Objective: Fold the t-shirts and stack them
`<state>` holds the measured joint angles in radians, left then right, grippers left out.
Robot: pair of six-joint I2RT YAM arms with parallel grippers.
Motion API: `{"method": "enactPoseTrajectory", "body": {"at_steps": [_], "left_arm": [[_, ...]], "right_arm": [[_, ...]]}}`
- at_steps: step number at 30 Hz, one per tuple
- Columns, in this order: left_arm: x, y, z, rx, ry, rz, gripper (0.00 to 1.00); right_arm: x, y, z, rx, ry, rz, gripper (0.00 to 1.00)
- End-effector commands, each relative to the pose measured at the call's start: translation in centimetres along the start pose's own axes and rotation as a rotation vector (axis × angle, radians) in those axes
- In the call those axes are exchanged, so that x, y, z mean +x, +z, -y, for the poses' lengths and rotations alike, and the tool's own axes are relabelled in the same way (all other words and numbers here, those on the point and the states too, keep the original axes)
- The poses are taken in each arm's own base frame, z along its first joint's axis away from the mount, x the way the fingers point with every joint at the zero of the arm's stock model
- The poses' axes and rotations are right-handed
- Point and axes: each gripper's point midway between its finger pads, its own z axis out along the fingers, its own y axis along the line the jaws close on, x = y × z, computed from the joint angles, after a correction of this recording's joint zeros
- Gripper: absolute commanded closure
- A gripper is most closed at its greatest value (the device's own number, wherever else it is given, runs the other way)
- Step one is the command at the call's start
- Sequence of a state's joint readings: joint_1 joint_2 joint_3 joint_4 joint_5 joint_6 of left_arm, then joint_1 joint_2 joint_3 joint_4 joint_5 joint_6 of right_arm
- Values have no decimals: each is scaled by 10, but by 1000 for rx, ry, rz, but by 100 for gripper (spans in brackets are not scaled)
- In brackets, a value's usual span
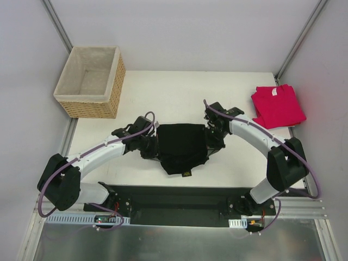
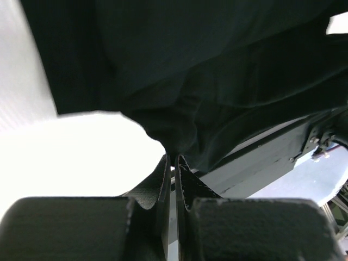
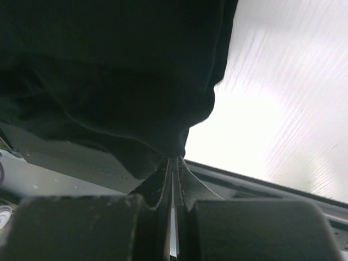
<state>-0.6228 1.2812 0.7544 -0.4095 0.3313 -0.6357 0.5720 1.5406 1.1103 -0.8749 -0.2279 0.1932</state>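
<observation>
The black t-shirt (image 1: pixel 181 148) hangs between my two grippers over the near middle of the table, folded, its print hidden. At its left edge my left gripper (image 1: pixel 154 142) is shut on the cloth; in the left wrist view the black t-shirt (image 2: pixel 206 81) bunches into the pinched tips of that gripper (image 2: pixel 174 157). My right gripper (image 1: pixel 208 142) is shut on the right edge; the right wrist view shows the black t-shirt (image 3: pixel 109 70) pinched at that gripper's tips (image 3: pixel 174 157). The pinkish-red t-shirt (image 1: pixel 277 106) lies folded at the table's far right edge, apart from both grippers.
A woven wicker basket (image 1: pixel 89 81) with pale lining stands at the table's far left corner. The white table (image 1: pixel 174 89) stretches between basket and red shirt. A black base rail (image 1: pixel 179 201) runs along the near edge under the hanging shirt.
</observation>
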Motion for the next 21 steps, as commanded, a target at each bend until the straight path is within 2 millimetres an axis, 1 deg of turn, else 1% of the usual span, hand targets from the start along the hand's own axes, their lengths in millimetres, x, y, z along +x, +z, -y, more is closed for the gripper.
{"method": "enactPoseTrajectory", "body": {"at_steps": [1,2,4,5,6,9,11,14,17,19,21], "left_arm": [[-22,-8,18,7,71,22,100],[-26,-9,20,8,77,27,100],[-36,-12,23,10,79,40,100],[-39,-13,24,12,79,43,100],[-42,-15,27,16,86,48,100],[-49,-16,26,19,82,47,100],[-53,-15,22,8,71,44,100],[-57,-15,22,10,69,39,100],[-67,-17,19,-4,57,50,100],[-76,-20,14,-20,40,75,100],[-83,-22,10,-32,14,90,100]], "right_arm": [[-24,-14,1,5,-37,-15,99],[-33,-19,-2,-2,-50,2,99],[-40,-20,0,-9,-43,-5,99],[-43,-19,-1,-11,-43,-11,99],[-48,-22,-2,-23,-48,-8,99],[-57,-23,-3,-44,-41,-11,99],[-61,-22,-2,-49,-32,-17,99],[-67,-20,-2,-69,-16,-29,99],[-74,-19,-2,-85,3,-35,99],[-78,-18,2,-86,24,-41,99],[-86,-21,3,-101,30,-31,99]]}}
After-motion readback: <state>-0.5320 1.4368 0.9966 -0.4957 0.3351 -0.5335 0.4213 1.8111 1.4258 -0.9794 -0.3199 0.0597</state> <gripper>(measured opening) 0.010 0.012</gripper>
